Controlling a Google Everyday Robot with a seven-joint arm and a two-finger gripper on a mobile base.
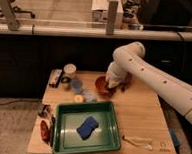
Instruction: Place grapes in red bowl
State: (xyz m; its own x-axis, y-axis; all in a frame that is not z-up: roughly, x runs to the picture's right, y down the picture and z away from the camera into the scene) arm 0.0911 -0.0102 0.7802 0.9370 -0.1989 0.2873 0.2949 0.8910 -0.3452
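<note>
The red bowl (102,85) stands at the back middle of the wooden table (141,115), partly covered by my arm. My white arm reaches in from the right and bends down. My gripper (112,84) hangs at the bowl's right rim, over or just inside it. I cannot make out the grapes; they are hidden or out of view.
A green tray (61,125) holding a blue sponge (87,127) fills the front left. A white cup (69,69), small round containers (77,85) and a dark object (55,77) sit at the back left. A pale object (139,141) lies front right. Red items (45,130) lie at the left edge.
</note>
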